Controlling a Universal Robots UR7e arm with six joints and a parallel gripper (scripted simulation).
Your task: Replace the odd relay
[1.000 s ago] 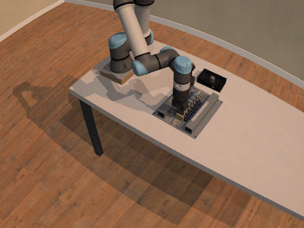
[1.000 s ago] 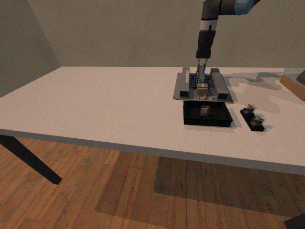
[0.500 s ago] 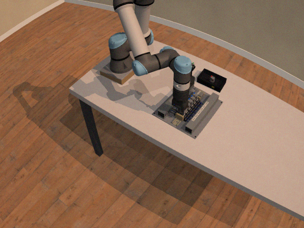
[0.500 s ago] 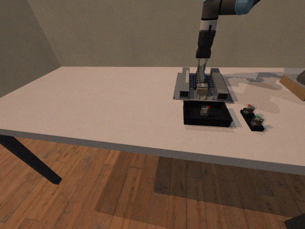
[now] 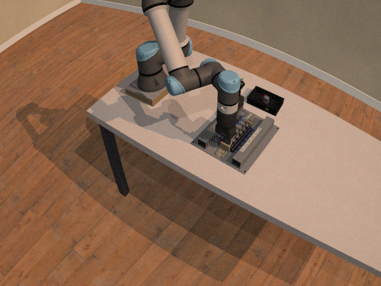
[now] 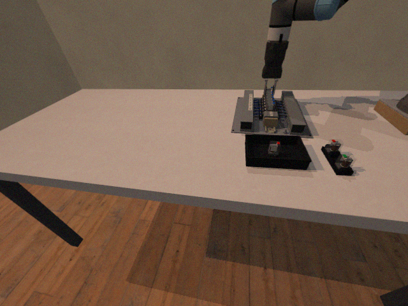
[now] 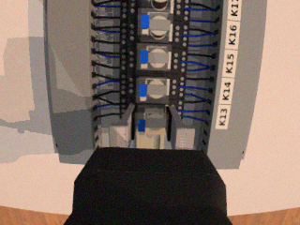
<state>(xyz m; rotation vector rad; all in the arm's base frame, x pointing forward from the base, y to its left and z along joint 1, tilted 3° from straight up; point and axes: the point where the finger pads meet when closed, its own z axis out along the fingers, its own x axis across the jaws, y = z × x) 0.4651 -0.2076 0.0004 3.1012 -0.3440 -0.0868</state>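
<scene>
Gripper (image 6: 269,86) clamped on blue-button relay (image 7: 152,127) at near end of row by K13 – red-button relay (image 6: 273,146) lies in black tray (image 6: 257,158); 2 spares (image 6: 341,158) beside tray.

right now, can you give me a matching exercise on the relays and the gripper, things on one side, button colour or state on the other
Things:
1. relay in the black tray
2. relays by K14 to K18
3. spare relay nearest the table edge
4. gripper

Colour or state:
a. green button
b. shut on the relay by K13
c. red button
d. blue buttons

Pairs: 1-c, 2-d, 3-a, 4-b
</scene>
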